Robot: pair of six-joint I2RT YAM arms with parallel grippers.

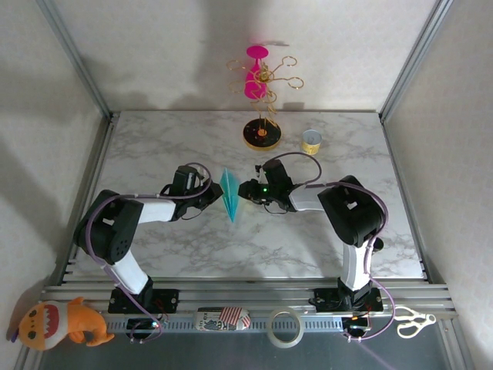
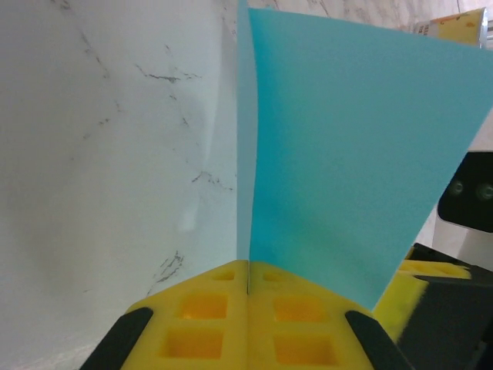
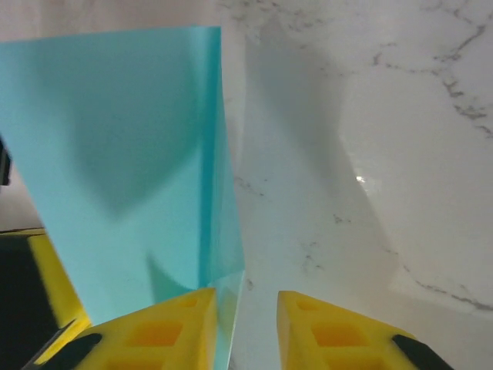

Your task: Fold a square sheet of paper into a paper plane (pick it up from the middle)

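The teal-blue sheet of paper (image 1: pixel 229 194) stands on edge at the middle of the table, folded into a narrow pointed shape between my two grippers. My left gripper (image 1: pixel 218 194) is shut on its lower edge; in the left wrist view the yellow fingertips (image 2: pixel 248 281) meet with the paper (image 2: pixel 347 154) rising from the seam. My right gripper (image 1: pixel 243 190) faces it from the right. Its jaws (image 3: pixel 246 304) stand open, and the folded paper (image 3: pixel 115 154) leans against the inner side of the left finger (image 3: pixel 177 316).
A wire stand on a round black-and-yellow base (image 1: pixel 262 135) holds a pink glass (image 1: pixel 255 73) at the back. A small yellow can (image 1: pixel 310 141) sits beside it. A plush toy (image 1: pixel 62 324), tape roll (image 1: pixel 284 327) and scissors (image 1: pixel 414 320) lie on the near rail.
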